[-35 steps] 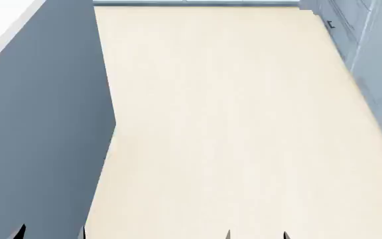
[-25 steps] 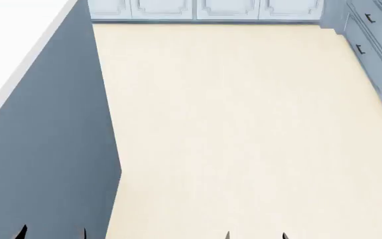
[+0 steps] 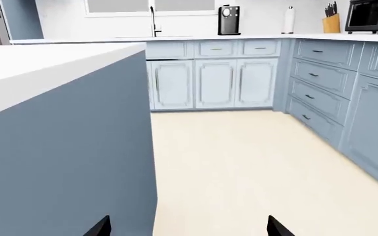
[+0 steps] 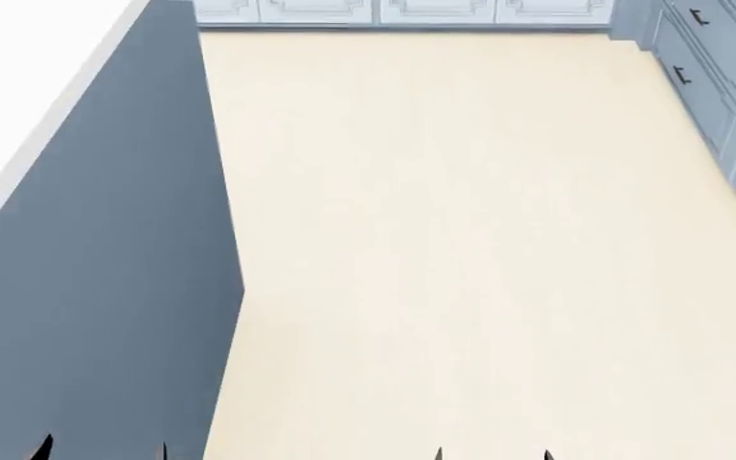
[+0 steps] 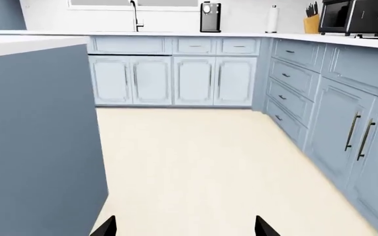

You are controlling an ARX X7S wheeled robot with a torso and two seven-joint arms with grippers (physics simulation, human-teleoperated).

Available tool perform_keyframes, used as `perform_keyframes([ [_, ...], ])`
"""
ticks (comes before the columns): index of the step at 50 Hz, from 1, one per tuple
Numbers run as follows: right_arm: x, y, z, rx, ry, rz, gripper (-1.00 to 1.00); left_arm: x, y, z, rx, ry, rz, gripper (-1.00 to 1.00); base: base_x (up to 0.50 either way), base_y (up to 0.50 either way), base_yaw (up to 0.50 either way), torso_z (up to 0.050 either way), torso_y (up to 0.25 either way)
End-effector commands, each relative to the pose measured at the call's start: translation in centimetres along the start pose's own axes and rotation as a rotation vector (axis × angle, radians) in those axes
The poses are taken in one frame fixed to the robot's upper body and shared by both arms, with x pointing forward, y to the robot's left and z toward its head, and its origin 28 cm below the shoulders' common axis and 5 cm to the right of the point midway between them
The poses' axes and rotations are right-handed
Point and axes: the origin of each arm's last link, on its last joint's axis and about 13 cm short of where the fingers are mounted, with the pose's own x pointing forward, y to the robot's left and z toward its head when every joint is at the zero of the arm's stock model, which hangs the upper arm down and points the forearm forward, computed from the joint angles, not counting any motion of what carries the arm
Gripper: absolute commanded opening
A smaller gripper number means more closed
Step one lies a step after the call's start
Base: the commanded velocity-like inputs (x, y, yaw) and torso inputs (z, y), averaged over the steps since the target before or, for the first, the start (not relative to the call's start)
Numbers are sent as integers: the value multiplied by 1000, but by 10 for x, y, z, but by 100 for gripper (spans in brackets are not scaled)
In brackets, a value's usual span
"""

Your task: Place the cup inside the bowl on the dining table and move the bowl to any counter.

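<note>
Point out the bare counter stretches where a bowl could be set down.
Bare: the island top, and the counter between faucet and coffee machine. Crowded: the corner with paper towel roll, knife block and microwave.

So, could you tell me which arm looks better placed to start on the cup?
Neither clearly: no cup or bowl is in view. The left gripper sits beside the grey island, perhaps marginally closer.

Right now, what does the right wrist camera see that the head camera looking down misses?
Only the right wrist view shows the far countertop with its faucet, black coffee machine, paper towel roll, knife block and microwave. Only the head view shows the left gripper. Both show the pale floor, the blue-grey island, the cabinets and the right gripper, jaws apart and empty. Neither shows a cup or bowl.
</note>
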Motion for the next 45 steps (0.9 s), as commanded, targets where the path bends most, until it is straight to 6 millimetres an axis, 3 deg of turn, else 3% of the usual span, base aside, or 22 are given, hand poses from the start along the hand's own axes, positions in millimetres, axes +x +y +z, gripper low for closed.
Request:
perform_keyframes([
  [1,-1,0,0,3,3,1,100,-1,0,0,3,0,-5,100,-500,0,0,0,0],
  [45,0,1,0,4,-2,4,100,-1,-1,0,-23,0,-8,100,-500,-17,0,0,0],
])
